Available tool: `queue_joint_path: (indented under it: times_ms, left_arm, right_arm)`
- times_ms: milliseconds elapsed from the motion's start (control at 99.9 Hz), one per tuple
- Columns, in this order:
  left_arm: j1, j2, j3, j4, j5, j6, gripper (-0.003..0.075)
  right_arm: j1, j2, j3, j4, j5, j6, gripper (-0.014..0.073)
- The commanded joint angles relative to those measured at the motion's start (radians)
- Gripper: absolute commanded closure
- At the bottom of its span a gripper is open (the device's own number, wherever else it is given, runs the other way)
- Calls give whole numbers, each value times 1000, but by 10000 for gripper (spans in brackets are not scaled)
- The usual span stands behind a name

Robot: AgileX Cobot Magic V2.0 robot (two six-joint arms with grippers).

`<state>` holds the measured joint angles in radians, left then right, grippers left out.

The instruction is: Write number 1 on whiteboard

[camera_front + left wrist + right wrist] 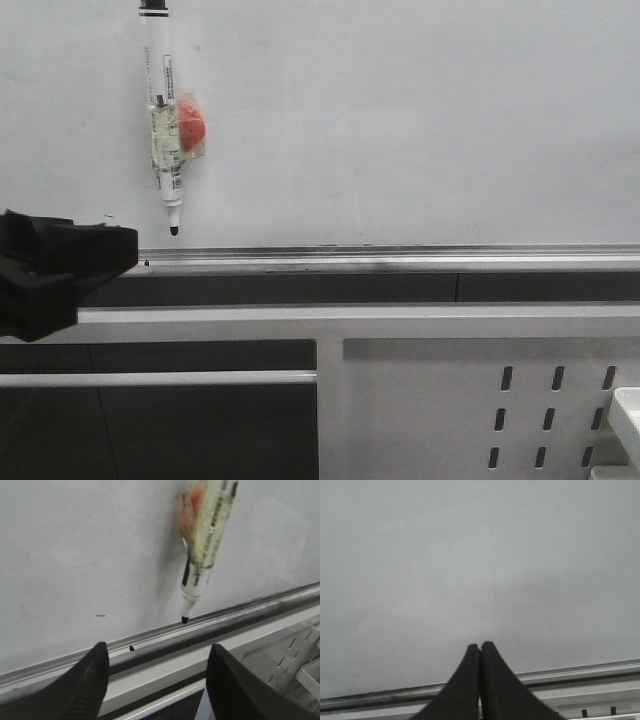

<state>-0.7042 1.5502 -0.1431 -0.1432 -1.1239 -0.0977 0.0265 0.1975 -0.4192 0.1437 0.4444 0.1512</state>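
At the left edge of the front view the left hand (100, 245) juts in low, just below the silver ledge (400, 255), fingers (92, 680) spread wide and holding nothing. In its own wrist view the right hand (480, 647) is clenched, fingertips pressed together, empty, facing bare board. Beyond them the whiteboard (420, 110) fills the upper frame. A marker pen (163, 120) hangs at upper left, tip down, just above the ledge, with a red blob (190, 125) taped beside it. No number 1 stroke shows.

marker (164, 120) hanging on whiteboard (420, 110) upper left, ledge (400, 254) below, slotted panel (430, 400) beneath
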Motion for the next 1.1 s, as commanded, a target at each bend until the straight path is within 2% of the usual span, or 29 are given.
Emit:
queue_joint_path:
  times_ms: [0,310,881,1091]
  left_arm:
    - [-7,6,-42,26,-236,-15,332]
    - [-7,8,-128,49,-236,-15,332]
    - [-7,22,-179,39,-223,-17,335]
    - [-7,102,-180,39,-237,-83,335]
  right_arm:
    - [6,20,-31,7,-70,-20,663]
    - [23,20,-31,7,-72,-41,663]
    - [49,20,-19,7,-86,-41,663]
    - [49,20,-19,7,-86,-41,663]
